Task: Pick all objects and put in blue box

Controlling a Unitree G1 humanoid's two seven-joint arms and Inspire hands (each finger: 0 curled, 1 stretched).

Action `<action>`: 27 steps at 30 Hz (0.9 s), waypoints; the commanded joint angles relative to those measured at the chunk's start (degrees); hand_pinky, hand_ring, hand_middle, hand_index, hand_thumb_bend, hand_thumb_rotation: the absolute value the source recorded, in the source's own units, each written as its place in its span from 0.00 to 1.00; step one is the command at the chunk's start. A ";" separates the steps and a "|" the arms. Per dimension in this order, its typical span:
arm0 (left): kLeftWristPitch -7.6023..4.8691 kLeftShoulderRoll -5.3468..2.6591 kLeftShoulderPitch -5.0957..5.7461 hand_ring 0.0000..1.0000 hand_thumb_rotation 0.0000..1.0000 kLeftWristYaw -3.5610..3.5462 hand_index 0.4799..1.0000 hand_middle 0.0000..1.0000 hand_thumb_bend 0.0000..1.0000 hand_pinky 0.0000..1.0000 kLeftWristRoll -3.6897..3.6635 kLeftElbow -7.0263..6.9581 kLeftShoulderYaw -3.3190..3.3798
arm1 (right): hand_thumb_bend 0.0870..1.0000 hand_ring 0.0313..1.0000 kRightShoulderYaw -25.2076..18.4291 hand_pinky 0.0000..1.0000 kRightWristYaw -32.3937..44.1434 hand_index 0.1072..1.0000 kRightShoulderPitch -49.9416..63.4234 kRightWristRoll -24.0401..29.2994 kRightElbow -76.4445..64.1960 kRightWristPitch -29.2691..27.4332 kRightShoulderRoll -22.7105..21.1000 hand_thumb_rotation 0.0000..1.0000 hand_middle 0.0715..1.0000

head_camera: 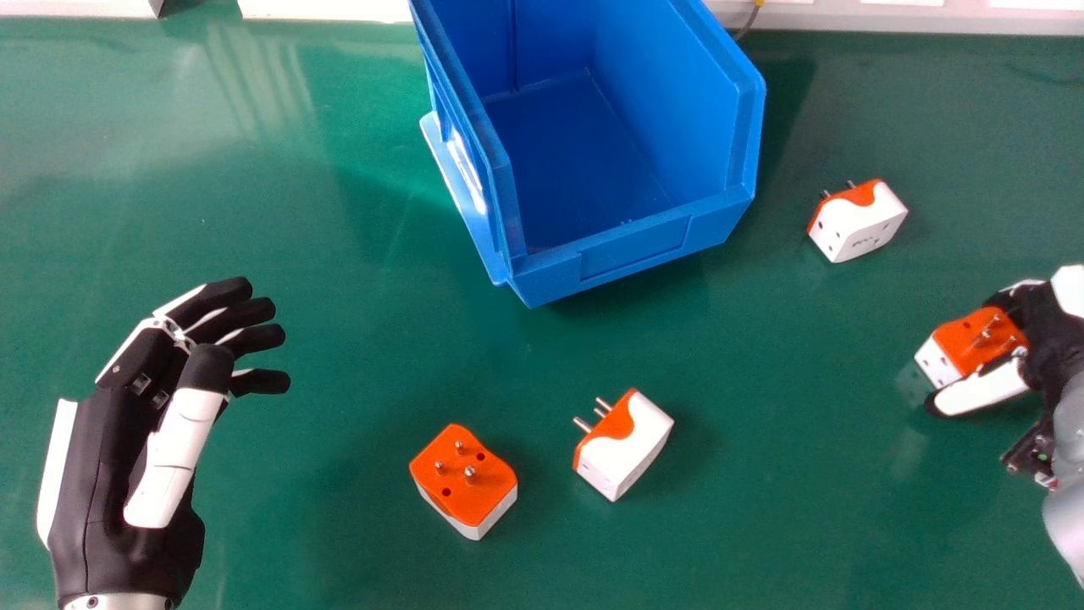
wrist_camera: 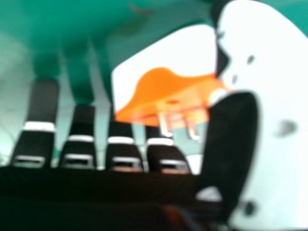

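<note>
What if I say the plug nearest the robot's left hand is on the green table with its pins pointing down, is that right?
Nearly! The plug nearest the robot's left hand is on the green table, but the head view shows its pins pointing up, not down.

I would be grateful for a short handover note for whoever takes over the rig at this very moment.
Left hand: open and holding nothing, at the head view's left.
Right hand: at the rightmost plug adapter; I cannot tell whether it has a firm grip.
Other adapters, on the green table: pins-up adapter and sideways-pins adapter on the near side of the blue box; another adapter to the right of the box.
Done: none of these four is in the box yet.
Left to do: put all four in it.
</note>
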 commanded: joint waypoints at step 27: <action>0.28 -0.10 1.83 0.68 0.64 0.14 0.41 0.71 1.00 0.55 -0.31 -2.97 0.29 | 0.47 0.40 -2.74 0.44 -17.96 0.63 5.33 1.33 3.81 -10.27 4.24 0.00 0.50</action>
